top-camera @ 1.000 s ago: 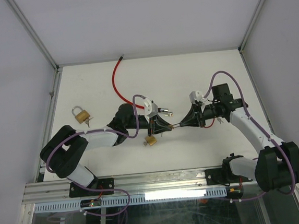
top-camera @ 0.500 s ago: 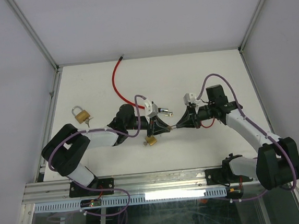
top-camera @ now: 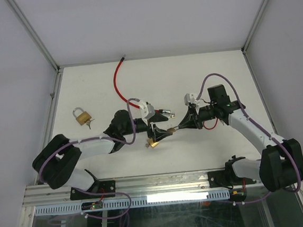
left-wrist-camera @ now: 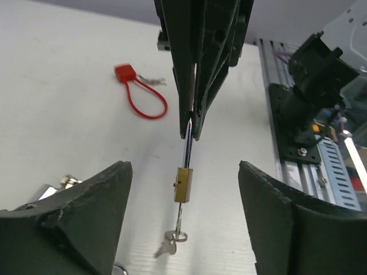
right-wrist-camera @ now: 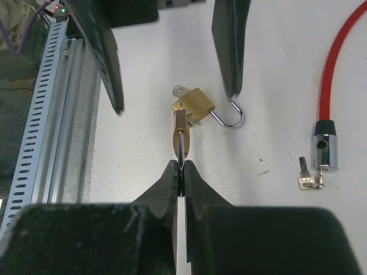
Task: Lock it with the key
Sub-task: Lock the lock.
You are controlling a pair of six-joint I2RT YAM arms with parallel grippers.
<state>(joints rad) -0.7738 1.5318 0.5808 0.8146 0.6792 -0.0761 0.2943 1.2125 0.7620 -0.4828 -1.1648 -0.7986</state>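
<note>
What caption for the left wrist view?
Open left gripper frames a brass padlock, key dangling, pinched by the shut right gripper; red cable lock behind.

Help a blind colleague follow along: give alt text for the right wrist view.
The right gripper, shut on the shackle of a small brass padlock, points it at another brass padlock lying on the white table with its shackle open. The left gripper hangs open, one finger on each side of the padlock; a red cable lock lies to the right.

Two brass padlocks (top-camera: pixel 80 115) (top-camera: pixel 153 142); two cable locks (top-camera: pixel 118 79) (left-wrist-camera: pixel 124 73)
</note>
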